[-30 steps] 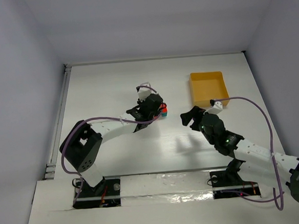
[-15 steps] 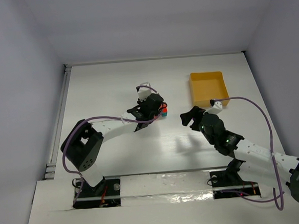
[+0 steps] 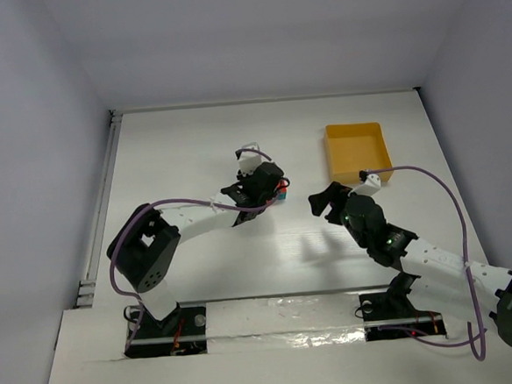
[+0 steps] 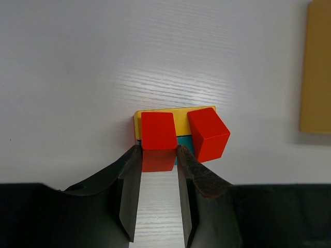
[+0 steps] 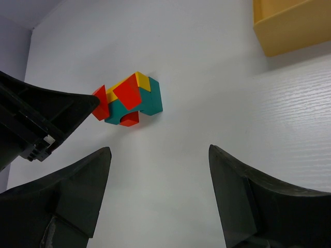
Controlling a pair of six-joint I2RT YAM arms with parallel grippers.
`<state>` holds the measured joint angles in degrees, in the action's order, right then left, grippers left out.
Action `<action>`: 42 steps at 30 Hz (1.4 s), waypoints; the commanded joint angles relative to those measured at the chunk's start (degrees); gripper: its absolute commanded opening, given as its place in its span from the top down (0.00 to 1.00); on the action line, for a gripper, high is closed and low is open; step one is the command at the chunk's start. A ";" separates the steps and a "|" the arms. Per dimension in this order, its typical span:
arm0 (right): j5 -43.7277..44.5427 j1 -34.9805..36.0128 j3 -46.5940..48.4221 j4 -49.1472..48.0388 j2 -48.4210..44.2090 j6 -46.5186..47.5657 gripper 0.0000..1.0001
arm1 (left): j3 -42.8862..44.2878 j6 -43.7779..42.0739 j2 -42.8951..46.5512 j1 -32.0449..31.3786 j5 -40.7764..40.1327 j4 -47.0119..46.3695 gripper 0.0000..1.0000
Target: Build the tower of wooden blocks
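Pinching one red block point(image 4: 158, 132) atop the wood block tower point(image 3: 280, 190), left of the tray point(image 3: 330, 152), my left gripper point(image 4: 158, 151) could topple it if I drag sideways; my right gripper point(image 5: 159, 150) hangs spread.

Overhead and both wrist cameras share the block tower point(image 4: 176, 120).

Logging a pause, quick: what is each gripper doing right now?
Left gripper: closed on a red block.
Right gripper: open, holding nothing.
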<state>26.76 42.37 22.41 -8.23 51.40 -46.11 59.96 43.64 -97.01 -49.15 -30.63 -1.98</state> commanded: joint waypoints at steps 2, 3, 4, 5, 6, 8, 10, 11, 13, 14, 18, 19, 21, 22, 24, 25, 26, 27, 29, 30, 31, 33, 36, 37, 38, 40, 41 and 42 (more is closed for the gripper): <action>0.75 -0.27 0.17 -3.64 -0.07 0.49 0.18 | 2.88 1.01 -0.19 -0.34 -2.24 0.66 0.74; 0.66 -0.27 0.26 -3.64 0.02 0.49 0.18 | 2.88 1.10 -0.28 -0.34 -2.24 0.83 0.74; 0.75 -0.27 0.35 -3.64 0.19 0.49 0.18 | 2.96 1.19 -0.37 -0.34 -2.41 0.92 0.74; 0.66 -0.27 0.35 -3.64 0.20 0.49 0.18 | 2.97 1.19 -0.46 -0.34 -2.59 1.01 0.74; 0.66 -0.27 0.35 -3.64 0.28 0.49 0.18 | 3.05 1.27 -0.46 -0.34 -2.68 1.10 0.74; 0.66 -0.27 0.44 -3.64 0.37 0.49 0.18 | 3.31 1.36 -0.72 -0.34 -3.03 1.45 0.74; 0.66 -0.27 0.44 -3.55 0.28 0.49 0.18 | 3.40 1.36 -0.90 -0.86 -3.20 1.54 0.74; 0.66 -0.27 0.35 -3.64 0.28 0.49 0.18 | 3.49 1.54 -1.07 -0.86 -3.21 1.63 0.74; 0.57 -0.27 0.44 -3.72 0.37 0.58 0.18 | 3.58 1.54 -1.25 -0.86 -3.29 1.71 0.74; 0.57 -0.27 0.44 -3.64 0.46 0.58 0.18 | 3.58 1.63 -1.25 -0.86 -3.29 1.71 0.74; 0.66 -0.27 0.44 -3.64 0.37 0.58 0.18 | 3.84 1.80 -1.51 -0.86 -3.56 1.89 0.74; 0.66 -0.27 0.52 -3.64 0.28 0.58 0.18 | 3.84 1.80 -1.43 -0.86 -3.82 1.89 0.74; 0.75 -0.27 0.44 -3.64 0.37 0.58 0.18 | 3.84 1.80 -1.34 -0.86 -3.91 1.89 0.73; 0.66 -0.27 0.44 -3.64 0.37 0.58 0.18 | 3.93 1.80 -1.42 -0.86 -4.00 1.89 0.73; 0.66 -0.27 0.44 -3.64 0.46 0.67 0.18 | 4.02 1.72 -1.43 -0.86 -4.00 1.89 0.72; 0.57 -0.27 0.44 -3.64 0.46 0.67 0.18 | 4.02 1.80 -1.60 -0.86 -4.00 1.89 0.71; 0.66 -0.27 0.44 -3.64 0.46 0.67 0.18 | 3.93 1.89 -1.60 -0.86 -4.00 1.89 0.70; 0.57 -0.27 0.44 -3.72 0.46 0.67 0.18 | 4.02 1.89 -1.78 -0.86 -4.00 1.89 0.70; 0.57 -0.27 0.44 -3.64 0.46 0.67 0.18 | 4.19 1.89 -1.86 -0.86 -3.91 1.89 0.70; 0.57 -0.27 0.44 -3.72 0.46 0.67 0.18 | 4.20 1.80 -1.86 -0.86 -4.00 1.89 0.70; 0.57 -0.27 0.44 -3.72 0.46 0.67 0.18 | 4.20 1.89 -1.78 -0.86 -4.08 1.89 0.70; 0.57 -0.27 0.44 -3.72 0.46 0.76 0.18 | 4.28 1.80 -1.78 -0.86 -4.08 1.89 0.70; 0.48 -0.27 0.44 -3.81 0.55 0.84 0.19 | 4.37 1.80 -1.78 -0.86 -4.26 1.89 0.70; 0.48 -0.27 0.44 -3.81 0.55 0.84 0.19 | 4.37 1.80 -1.69 -0.86 -4.17 1.89 0.70; 0.48 -0.27 0.52 -3.81 0.63 0.93 0.19 | 4.37 1.80 -1.78 -0.86 -4.17 1.89 0.70; 0.39 -0.27 0.53 -3.72 0.55 0.93 0.19 | 4.55 1.80 -1.78 -0.86 -4.17 1.89 0.70; 0.39 -0.27 0.53 -3.72 0.63 0.93 0.19 | 4.46 1.80 -1.86 -0.86 -4.17 1.89 0.70; 0.39 -0.27 0.53 -3.72 0.63 1.02 0.19 | 4.63 1.80 -1.86 -0.86 -4.17 1.89 0.70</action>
<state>26.55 42.37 22.41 -8.25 51.86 -45.89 61.87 44.51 -98.98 -49.78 -33.10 -0.27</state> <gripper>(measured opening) 0.813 0.302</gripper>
